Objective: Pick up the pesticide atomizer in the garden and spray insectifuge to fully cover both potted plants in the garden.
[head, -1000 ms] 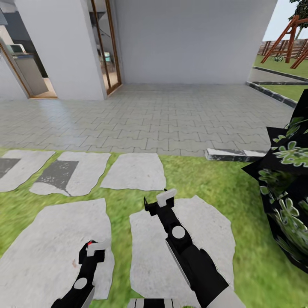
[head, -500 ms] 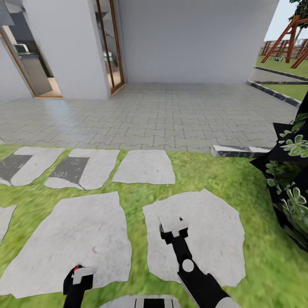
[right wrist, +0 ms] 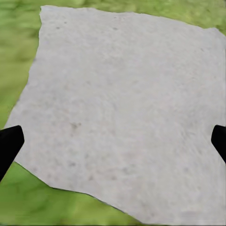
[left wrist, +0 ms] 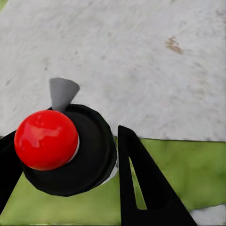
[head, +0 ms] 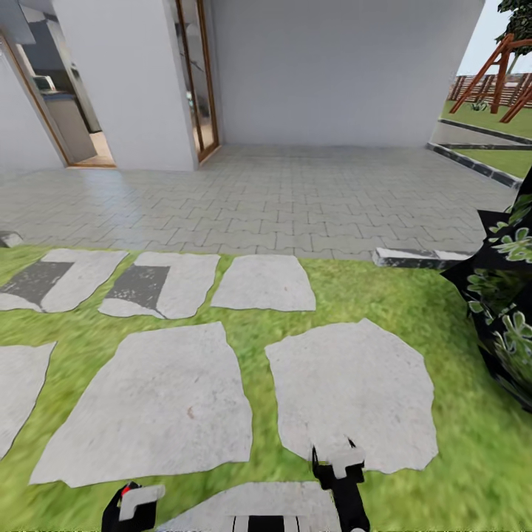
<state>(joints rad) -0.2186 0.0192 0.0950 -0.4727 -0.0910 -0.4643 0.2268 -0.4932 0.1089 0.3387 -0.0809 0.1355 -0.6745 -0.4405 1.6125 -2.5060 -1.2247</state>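
Observation:
In the left wrist view a black round body [left wrist: 80, 155] with a red ball top and a pale grey pointed nozzle sits between my left gripper's [left wrist: 70, 160] dark fingers [left wrist: 141, 188]; I take it for the pesticide atomizer, seen end-on. My left gripper [head: 133, 502] is low at the head view's near edge, with the atomizer's red tip [head: 127, 488] beside it. To its right, my right gripper [head: 338, 465] hangs open over a stepping stone [right wrist: 122, 108], fingers wide apart. The potted plants are out of view.
Pale stepping stones [head: 162, 399] lie in green lawn [head: 414, 295] in front of me. Beyond is grey block paving [head: 281, 192], a white house wall and a glazed door [head: 199, 81]. A dark leafy shrub [head: 510, 295] crowds the right edge. A wooden swing frame [head: 502, 66] stands far right.
Both arms have drawn back towards the near edge of the head view. The whole view has also shifted, so the camera moved. The left gripper still carries the red-tipped atomizer.

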